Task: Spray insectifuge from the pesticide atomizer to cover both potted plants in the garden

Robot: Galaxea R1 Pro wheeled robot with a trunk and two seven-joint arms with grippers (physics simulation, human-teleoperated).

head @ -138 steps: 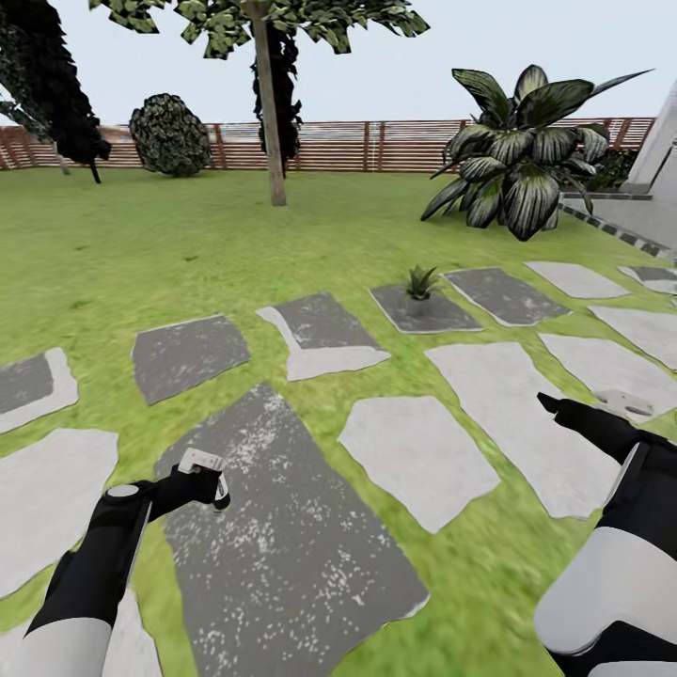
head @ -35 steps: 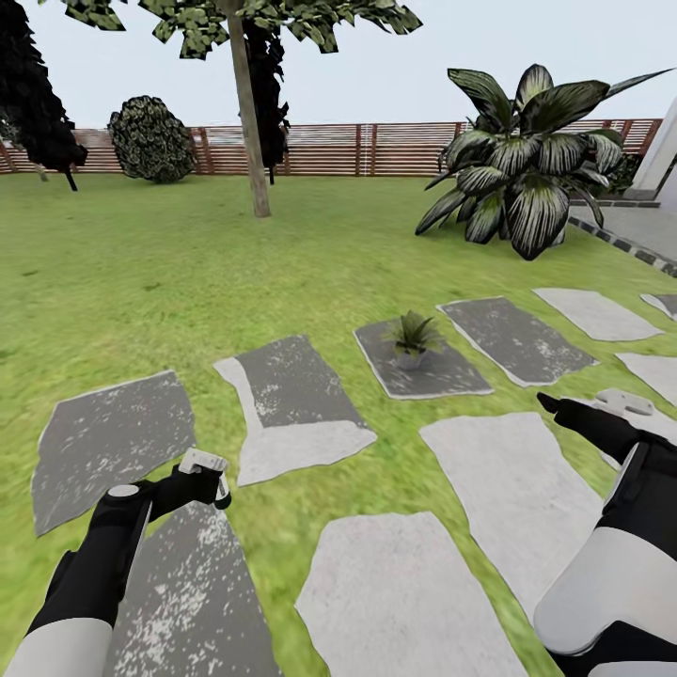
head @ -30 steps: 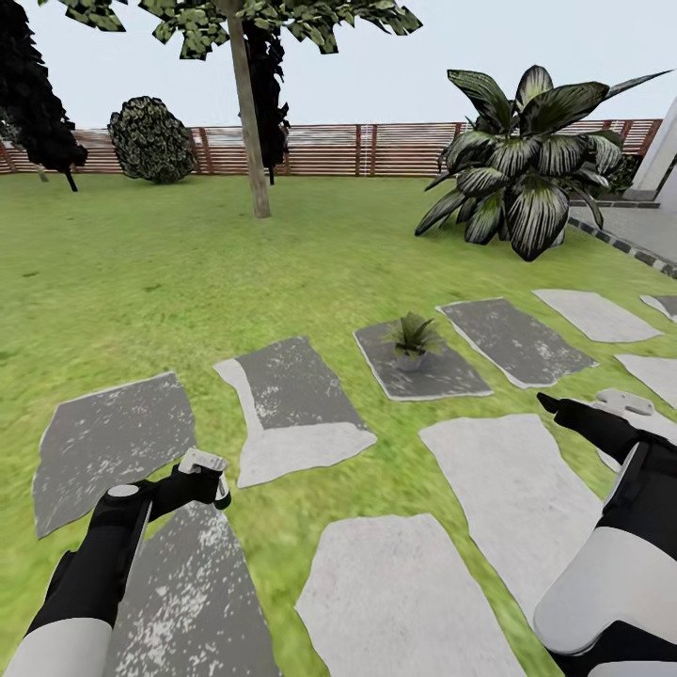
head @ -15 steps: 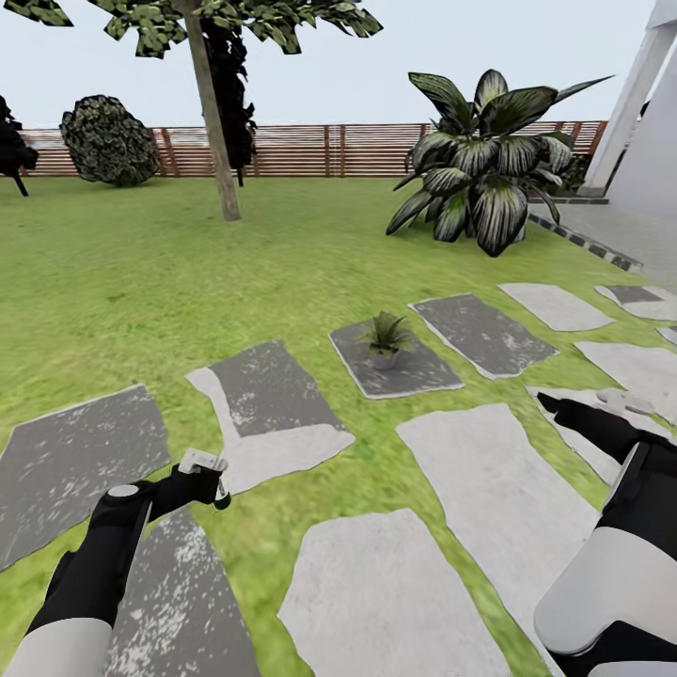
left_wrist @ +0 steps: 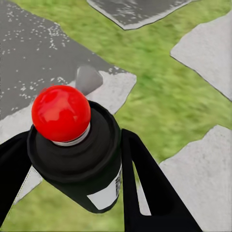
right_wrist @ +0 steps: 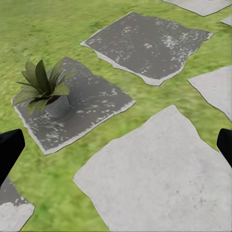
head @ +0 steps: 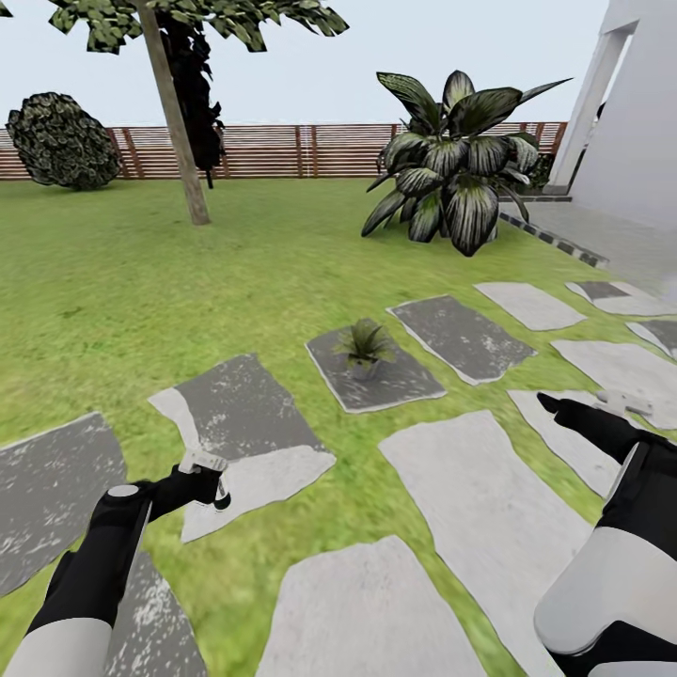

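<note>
Your view has swung right since a moment ago, bringing more of the white house wall [head: 630, 141] in at the lawn's [head: 141, 273] edge. One potted plant [head: 365, 344] stands on a dark stepping stone [head: 395, 381], open grass around. Your right gripper [right_wrist: 116, 145] gapes wide, empty; your left gripper [left_wrist: 77, 188] clamps the pesticide atomizer [left_wrist: 72, 145]

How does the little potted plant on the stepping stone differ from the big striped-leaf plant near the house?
The potted plant is a low rosette of plain green leaves; the big striped-leaf plant is far larger, its dark leaves streaked pale. The potted plant sits in a small grey pot on a dark stepping stone; the big one rises from the lawn's edge, with no pot I can make out. The small one is nearer the robot. Both have pointed leaves fanning outward.
</note>
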